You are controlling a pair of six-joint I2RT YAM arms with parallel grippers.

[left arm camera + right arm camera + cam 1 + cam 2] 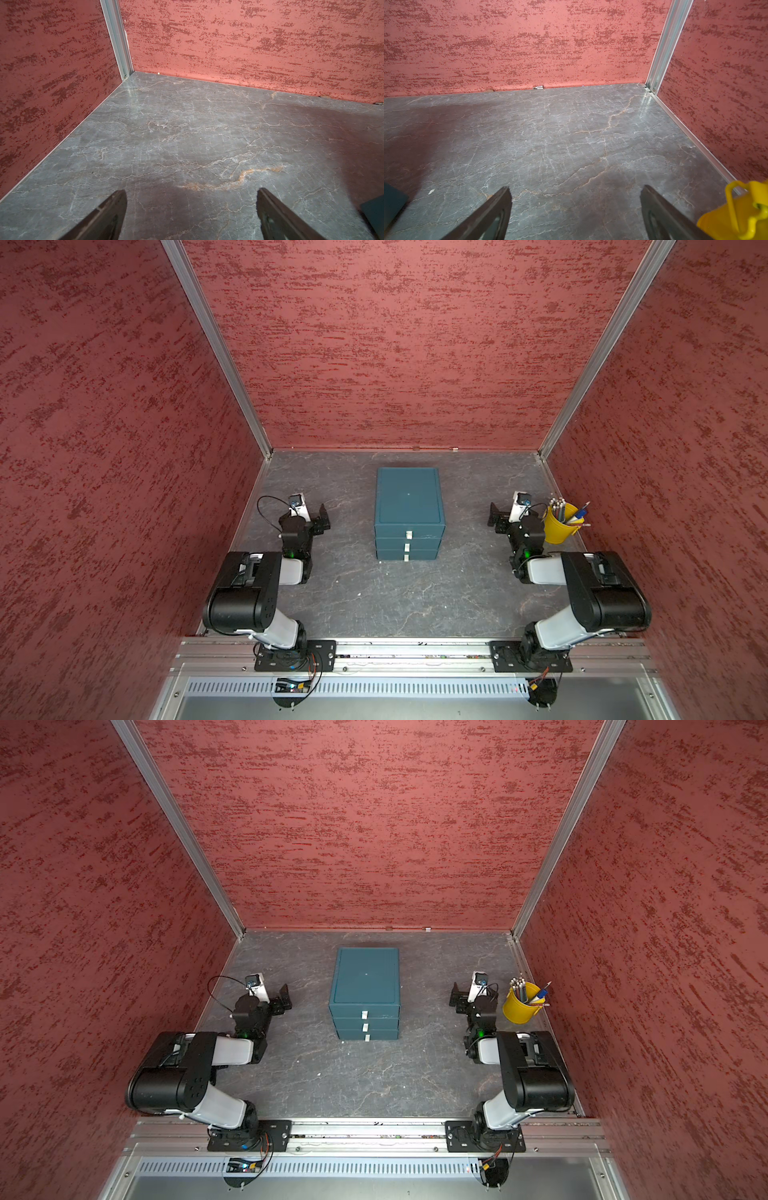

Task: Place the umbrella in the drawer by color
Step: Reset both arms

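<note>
Umbrella: we cannot place it; we make out none in any view.

Chest of drawers (409, 506) (365, 982): dark teal, standing mid-table, nearer the back wall than the arm bases. It has three drawers stacked, all pushed in flush. Each front carries a small white tab (408, 534), and the fronts face the arm bases.

Left gripper (323, 515) (284, 996): left of the chest and well apart from it, about level with its front edge. In the left wrist view (191, 193) we see the jaws spread wide, with only bare table showing between the two fingers. A dark corner of the chest (374, 212) sits at the picture's edge.

Right gripper (495, 515) (456, 996): right of the chest, well apart, mirroring the left. In the right wrist view (576, 191) the jaws also stand wide apart over bare table, and a corner of the chest (392, 201) shows.

Bucket (559, 526) (517, 1009) (737, 218): yellow, just beside the right gripper on the side away from the chest. It holds upright pencils (557, 506) and what looks like a blue pen. Whether anything else is in it we cannot tell.

Table (374, 597): grey, marbled with pale veins.

Walls (415, 344): mottled red on three sides of the chest.

Rail (415, 649): metal, carrying both arm bases in front of the chest.
</note>
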